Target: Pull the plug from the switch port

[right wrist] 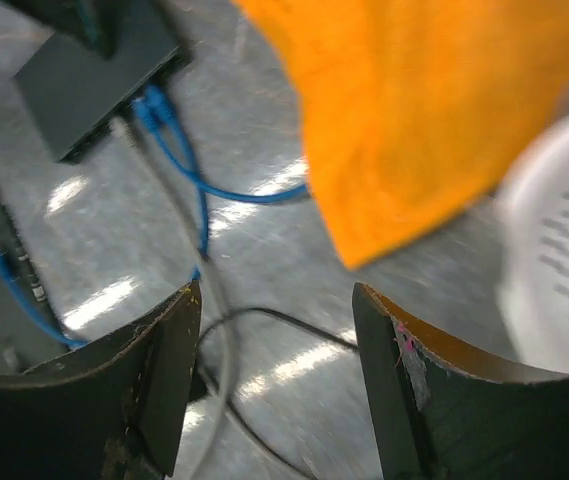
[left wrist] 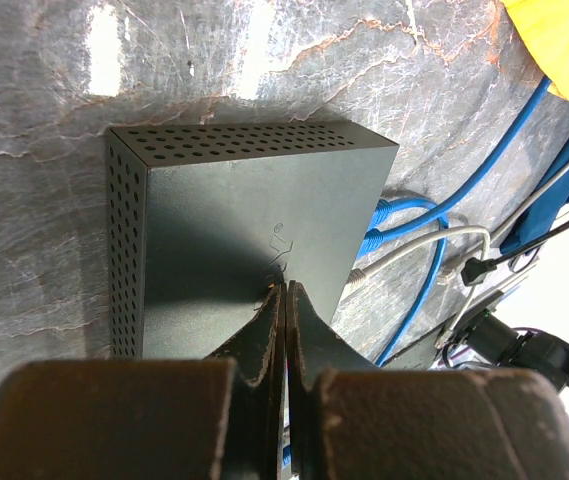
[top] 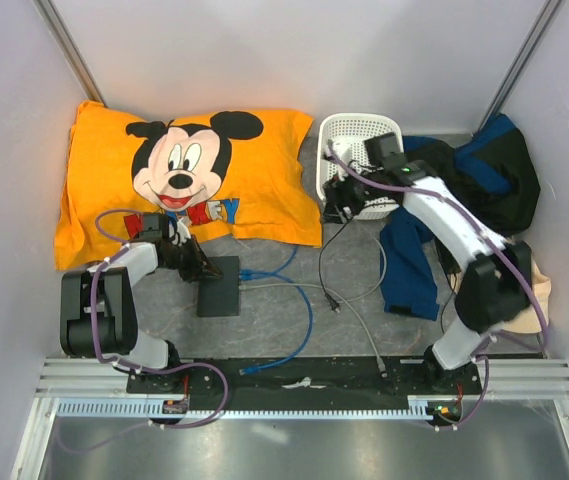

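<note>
Basket (right wrist: 564,240) blurred, switch port (right wrist: 89,80) perhaps partly cropped

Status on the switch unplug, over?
Left gripper shut, tips on switch port. Right gripper open, empty, by white basket. Blue cables plugged in, unobstructed.

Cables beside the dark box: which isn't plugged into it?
The thin black cable; its plug lies loose, while the blue cable and white cable enter the flat dark-grey box.

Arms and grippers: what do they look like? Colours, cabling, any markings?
The left arm and right arm have white links and black joint housings, with a purple cable looping along each. A green light shows near the right wrist. The left gripper and right gripper have dark curved fingers with worn tan edges; one right finger has a pink mark.
</note>
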Robot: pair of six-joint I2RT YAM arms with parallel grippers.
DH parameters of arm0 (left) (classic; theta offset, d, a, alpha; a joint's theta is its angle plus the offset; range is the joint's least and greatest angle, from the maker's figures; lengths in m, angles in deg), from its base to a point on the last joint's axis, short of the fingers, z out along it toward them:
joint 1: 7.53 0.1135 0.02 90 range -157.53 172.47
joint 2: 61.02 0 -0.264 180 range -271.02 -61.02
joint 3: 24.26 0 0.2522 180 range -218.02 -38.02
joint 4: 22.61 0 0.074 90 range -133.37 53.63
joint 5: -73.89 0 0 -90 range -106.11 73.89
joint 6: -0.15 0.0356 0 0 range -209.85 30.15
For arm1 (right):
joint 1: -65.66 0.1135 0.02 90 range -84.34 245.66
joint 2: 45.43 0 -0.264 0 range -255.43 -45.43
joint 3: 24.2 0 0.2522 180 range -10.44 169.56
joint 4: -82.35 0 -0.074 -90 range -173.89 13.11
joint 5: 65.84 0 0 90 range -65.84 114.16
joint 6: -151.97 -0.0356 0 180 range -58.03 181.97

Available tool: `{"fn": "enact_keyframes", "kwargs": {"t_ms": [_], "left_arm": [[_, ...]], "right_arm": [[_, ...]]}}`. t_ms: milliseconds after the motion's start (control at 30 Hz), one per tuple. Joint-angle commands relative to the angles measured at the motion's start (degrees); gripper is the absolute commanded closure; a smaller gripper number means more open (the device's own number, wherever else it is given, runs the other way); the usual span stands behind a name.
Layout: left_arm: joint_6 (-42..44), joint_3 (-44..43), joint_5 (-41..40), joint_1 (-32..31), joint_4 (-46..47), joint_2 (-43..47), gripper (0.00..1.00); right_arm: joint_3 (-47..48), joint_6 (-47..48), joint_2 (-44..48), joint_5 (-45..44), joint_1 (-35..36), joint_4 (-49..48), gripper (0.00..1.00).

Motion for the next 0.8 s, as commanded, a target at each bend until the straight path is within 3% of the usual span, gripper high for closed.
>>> {"fn": "enact_keyframes", "kwargs": {"t_ms": [0,233,767], "left_arm": [[5.08,2.44,-11.69,-0.43,0.37,-1.39,0.97],[4.99,2.79,-11.61,-0.43,0.63,-0.68,0.97],[4.9,2.61,-11.96,-0.34,0.63,-1.65,0.97]], "right_arm": [[8.58,-2.84,-13.45,14.79,4.68,1.64,0.3],[24.08,-8.54,-30.17,20.42,13.2,0.77,0.3],[32.61,-19.28,-49.51,19.47,20.77,-7.94,0.34]]}}
